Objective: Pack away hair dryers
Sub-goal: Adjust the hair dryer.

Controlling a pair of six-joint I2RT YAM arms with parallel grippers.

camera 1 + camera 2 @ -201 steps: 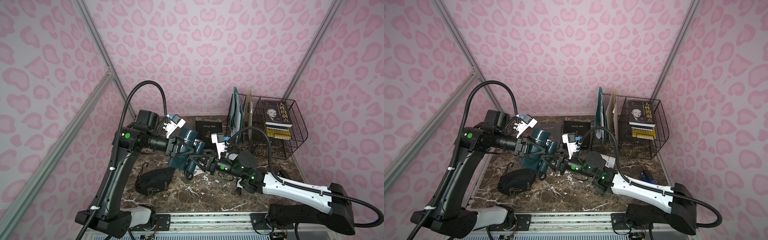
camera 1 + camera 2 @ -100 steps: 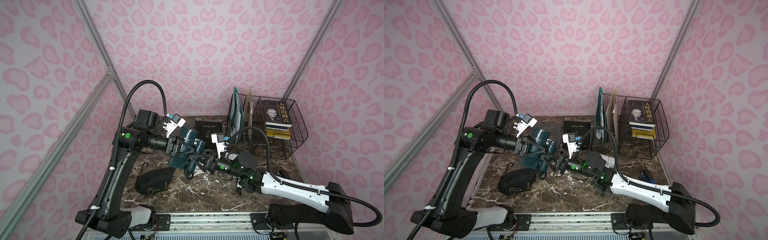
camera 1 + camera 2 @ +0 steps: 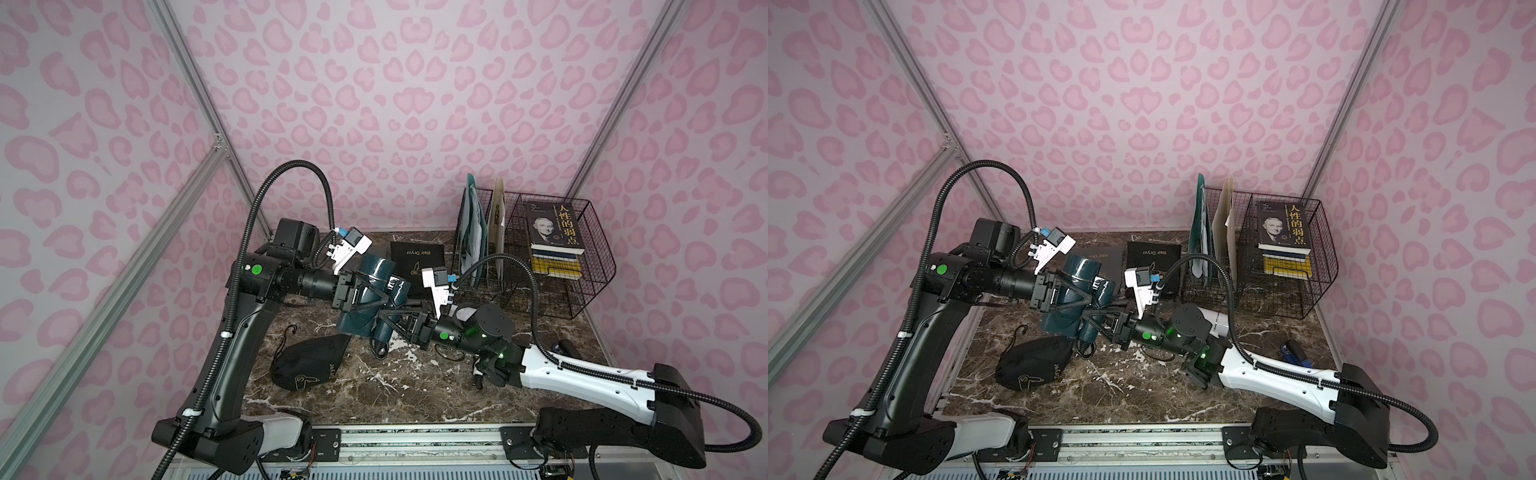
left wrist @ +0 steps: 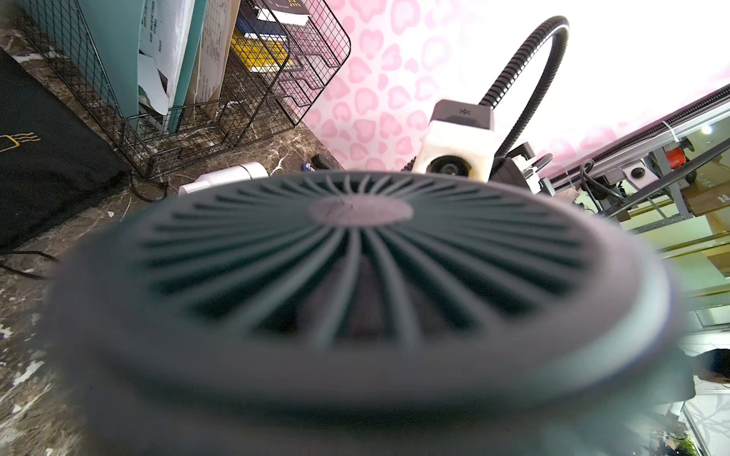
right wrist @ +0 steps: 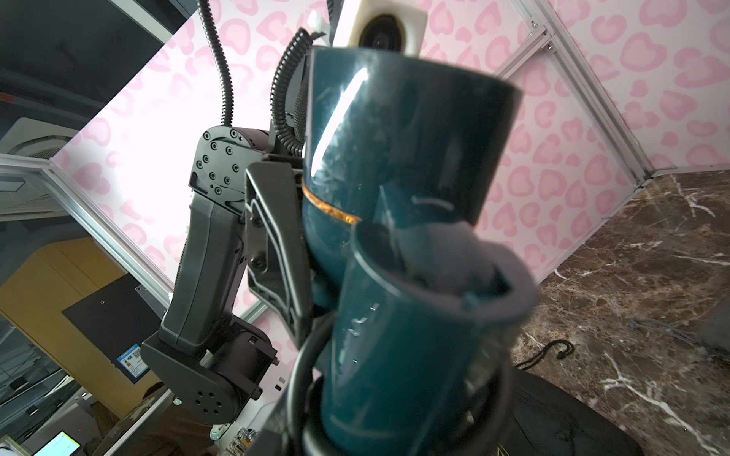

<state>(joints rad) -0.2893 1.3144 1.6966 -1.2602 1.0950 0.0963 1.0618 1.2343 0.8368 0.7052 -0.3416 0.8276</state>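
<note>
A dark teal hair dryer (image 3: 370, 299) hangs above the marble table, barrel roughly upright, handle pointing down toward the front. My left gripper (image 3: 374, 295) is shut on its barrel, one finger on each side; the left wrist view is filled by the dryer's rear grille (image 4: 355, 276). My right gripper (image 3: 388, 328) reaches in from the right with its fingers on either side of the handle (image 5: 395, 355) and its wound cord; contact is hidden. A white hair dryer (image 3: 1219, 324) lies on the table behind the right arm.
A bulging black drawstring pouch (image 3: 307, 361) lies front left below the dryer. Two flat pouches (image 3: 1154, 257) (image 3: 1100, 257) lie at the back. A wire rack (image 3: 582, 291) with books (image 3: 552, 228) and folders (image 3: 473, 232) fills the back right. A small blue object (image 3: 1293, 351) sits near the right edge.
The right gripper has closed further around the dryer's handle. The left arm and the dryer have stayed in place.
</note>
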